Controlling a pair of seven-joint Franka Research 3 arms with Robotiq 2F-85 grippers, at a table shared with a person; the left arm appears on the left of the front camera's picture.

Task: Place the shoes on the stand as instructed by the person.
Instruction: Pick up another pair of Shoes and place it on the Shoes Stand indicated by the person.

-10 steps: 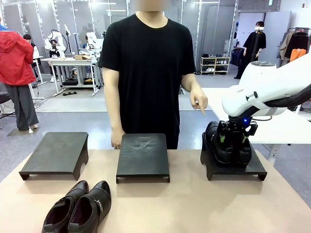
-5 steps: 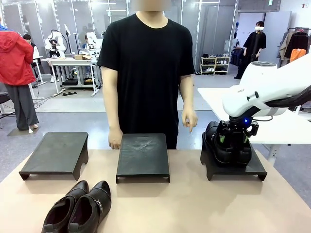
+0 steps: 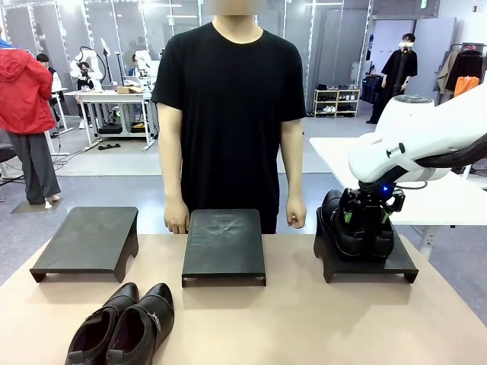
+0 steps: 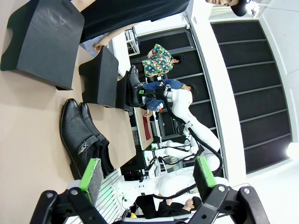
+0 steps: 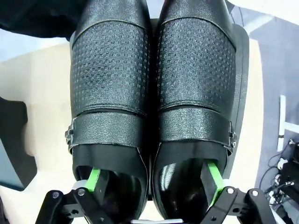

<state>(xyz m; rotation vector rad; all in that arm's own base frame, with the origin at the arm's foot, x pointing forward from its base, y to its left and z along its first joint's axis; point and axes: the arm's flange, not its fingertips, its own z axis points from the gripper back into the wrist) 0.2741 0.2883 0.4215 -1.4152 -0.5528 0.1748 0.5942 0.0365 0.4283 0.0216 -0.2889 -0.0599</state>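
On the near left of the surface (image 3: 304, 319) lies the loose pair of shoes (image 3: 122, 328), side by side and touching. Their heels face the robot and their toes point away toward the person, so the long axis runs near to far with a slight slant to the right. In the left wrist view the heel openings of this pair face the left gripper (image 4: 147, 179), whose jaws are spread wide and hold nothing. I judge the left arm the nearer one for this pair, reaching forward along the shoes' length. Behind them 3 black stands sit in a row: the left stand (image 3: 87, 239) and the middle stand (image 3: 224, 243) are bare, and the right stand (image 3: 399, 266) carries the other pair (image 3: 335, 220). Those 2 shoes sit flat and pressed together, toes toward the far edge. The right gripper (image 5: 153, 176) has 1 green-padded finger inside each shoe mouth. The 2 fingers stand as wide apart as the free left gripper's, so it reads as released rather than clamped. At the far edge the person (image 3: 232, 99) has both hands lowered, one hand (image 3: 176, 220) just beside the middle stand and the other hand (image 3: 295, 217) between the middle and right stands. Neither points, so which stand the loose pair should take cannot be told.
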